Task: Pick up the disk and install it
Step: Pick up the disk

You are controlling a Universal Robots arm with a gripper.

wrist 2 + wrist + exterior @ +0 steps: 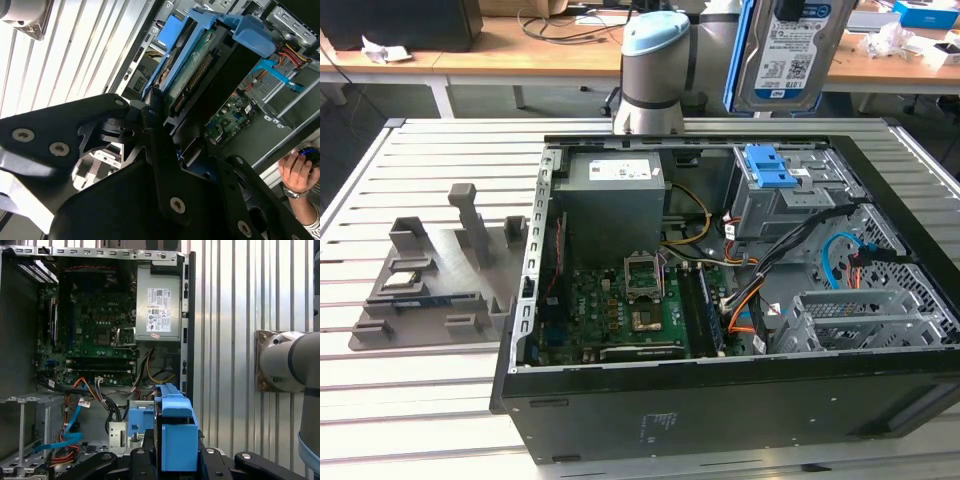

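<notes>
Disk [790, 55] upright in grasp of gripper [165, 125] (blue carrier [177, 440] around it), over open computer case [720, 420]

The disk [788, 50] hangs above the case [720, 420] (cage [780, 195] inside)

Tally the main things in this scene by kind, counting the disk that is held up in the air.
disk: 1
open computer case: 1
grey fixture tray: 1
robot arm: 1
Total: 4

A robotics lab: slotted metal table [420, 150], opened computer case [720, 410], cable-strewn desks [520, 55]
</notes>
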